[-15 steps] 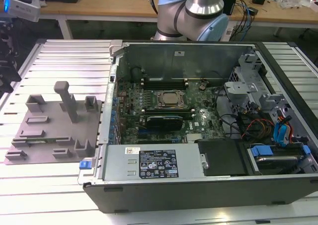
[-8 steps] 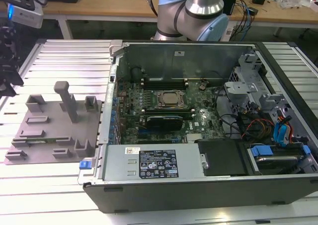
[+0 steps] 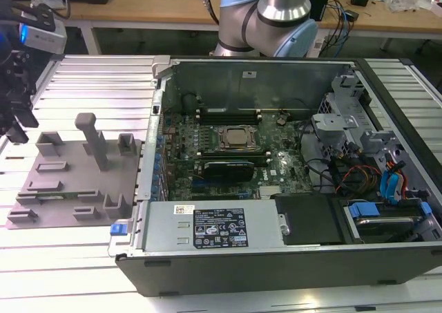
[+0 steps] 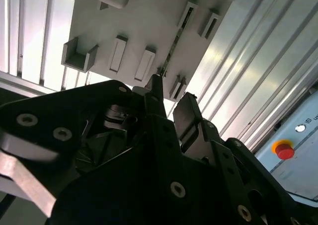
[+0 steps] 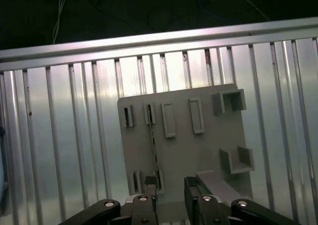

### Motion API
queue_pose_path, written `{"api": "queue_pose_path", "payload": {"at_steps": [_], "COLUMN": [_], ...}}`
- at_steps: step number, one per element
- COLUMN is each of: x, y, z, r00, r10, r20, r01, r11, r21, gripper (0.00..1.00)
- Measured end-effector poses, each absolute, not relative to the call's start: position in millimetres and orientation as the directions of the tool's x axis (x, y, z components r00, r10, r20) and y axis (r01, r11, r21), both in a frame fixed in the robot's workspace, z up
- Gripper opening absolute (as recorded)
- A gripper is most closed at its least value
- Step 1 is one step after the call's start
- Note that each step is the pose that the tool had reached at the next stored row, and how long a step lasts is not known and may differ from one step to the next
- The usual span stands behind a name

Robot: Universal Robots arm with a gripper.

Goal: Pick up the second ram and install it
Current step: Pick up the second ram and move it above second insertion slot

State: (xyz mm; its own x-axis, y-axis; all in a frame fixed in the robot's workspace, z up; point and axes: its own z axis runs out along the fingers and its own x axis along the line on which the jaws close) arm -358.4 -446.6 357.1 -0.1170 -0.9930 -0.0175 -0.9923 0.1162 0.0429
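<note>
Part-open gripper (image 5: 170,187) hangs above the second ram (image 5: 153,150), apparently not touching.

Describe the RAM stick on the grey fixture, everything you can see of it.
The second ram appears edge-on in the first wrist view as a thin, straight, greenish strip. It stands on its long edge on the grey fixture plate, with each end held in a small slotted block. Its chips can't be made out from this angle. The plate lies on the ribbed metal table. The gripper hovers open above one end of the stick, apart from it.
</note>
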Motion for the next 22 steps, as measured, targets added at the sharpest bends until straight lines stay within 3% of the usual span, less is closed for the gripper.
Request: {"api": "queue_pose_path", "payload": {"at_steps": [22], "x": [-358.4], "y": [-446.5], "z": [324.3], "r00": [-0.117], "r10": [-0.993], "r20": [-0.017], "r01": [-0.992], "r11": [0.116], "r21": [0.043], "gripper": [0.34]}}
